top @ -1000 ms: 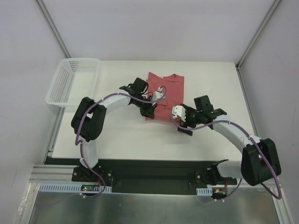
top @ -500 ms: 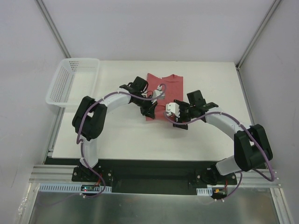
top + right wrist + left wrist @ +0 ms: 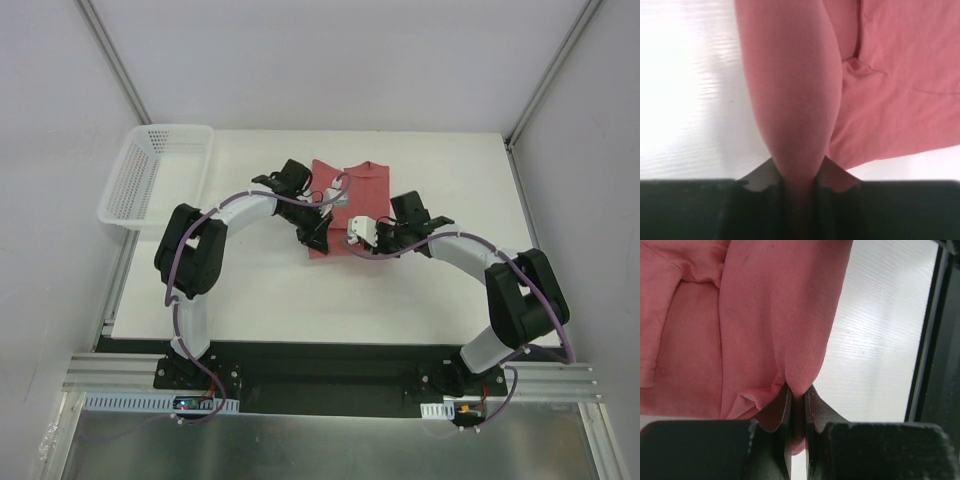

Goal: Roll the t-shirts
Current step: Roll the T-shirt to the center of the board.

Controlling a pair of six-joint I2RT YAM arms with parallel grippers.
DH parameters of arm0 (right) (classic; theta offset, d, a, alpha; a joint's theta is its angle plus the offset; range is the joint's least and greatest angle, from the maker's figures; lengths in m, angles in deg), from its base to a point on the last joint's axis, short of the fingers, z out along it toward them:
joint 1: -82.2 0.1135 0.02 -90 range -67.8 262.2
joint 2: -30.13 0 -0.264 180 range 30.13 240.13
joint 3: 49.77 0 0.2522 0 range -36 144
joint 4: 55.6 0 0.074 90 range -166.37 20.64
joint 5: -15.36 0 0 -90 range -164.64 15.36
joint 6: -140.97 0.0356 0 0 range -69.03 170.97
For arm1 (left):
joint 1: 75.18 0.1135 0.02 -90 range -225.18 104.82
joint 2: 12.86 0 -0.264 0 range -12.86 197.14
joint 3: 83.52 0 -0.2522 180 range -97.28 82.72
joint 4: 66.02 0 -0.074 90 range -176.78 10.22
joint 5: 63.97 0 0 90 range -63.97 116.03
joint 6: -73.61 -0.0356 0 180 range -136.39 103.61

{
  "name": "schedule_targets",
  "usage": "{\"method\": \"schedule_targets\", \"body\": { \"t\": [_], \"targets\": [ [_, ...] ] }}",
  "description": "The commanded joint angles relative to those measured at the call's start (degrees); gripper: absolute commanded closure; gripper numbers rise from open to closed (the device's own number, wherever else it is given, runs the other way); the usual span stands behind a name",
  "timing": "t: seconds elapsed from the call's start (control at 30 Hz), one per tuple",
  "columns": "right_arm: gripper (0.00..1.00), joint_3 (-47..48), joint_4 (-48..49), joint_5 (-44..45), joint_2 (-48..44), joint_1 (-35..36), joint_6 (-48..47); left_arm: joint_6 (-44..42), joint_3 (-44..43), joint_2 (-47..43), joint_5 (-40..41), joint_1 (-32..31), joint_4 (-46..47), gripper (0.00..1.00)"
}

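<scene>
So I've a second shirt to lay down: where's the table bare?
Bare table: the far right corner beside the t-shirt, and the near strip between the elbows. Crowded: the middle, where left gripper and right gripper pinch it; the basket takes far left.

Top cam's no help here: the near edge of the t-shirt (image 3: 365, 185) is buried under the left tool (image 3: 316, 230) and right tool (image 3: 362, 238), so the grip itself is out of sight. Wrist cams crop the shirt at the frame edges, the pinched fold vanishes between the fingers (image 3: 822, 412), and the right wrist close-up is pretty blurry.
</scene>
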Motion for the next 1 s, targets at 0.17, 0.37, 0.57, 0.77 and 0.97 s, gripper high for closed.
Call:
{"method": "schedule_targets", "body": {
  "t": [0.17, 0.37, 0.57, 0.77, 0.97],
  "targets": [
    [0.91, 10.61, -39.61, -16.05, 0.26, -2.13, -5.64, -4.55, -8.86, 1.37, -4.59, 1.79, -17.5, 1.0],
    [0.92, 14.11, -49.69, -20.97, 6.05, -5.65, -4.69, -10.08, -21.6, 11.03, -8.2, 2.05, -36.59, 1.0],
    [0.9, 19.22, -53.21, -22.82, 13.62, -8.02, -3.8, -11.68, -25.13, 16.31, -9.25, 2.76, -42.94, 1.0],
    [0.9, 24.32, -55.76, -24.32, 21.09, -10.39, -2.83, -8.53, -30.49, 21.41, -8.2, 4.78, -41.72, 0.99],
    [0.9, 29.68, -59.98, -24.76, 27.33, -11.63, -3.18, -4.92, -35.85, 24.84, -7.5, 6.36, -38.63, 0.96]
  ]
}}
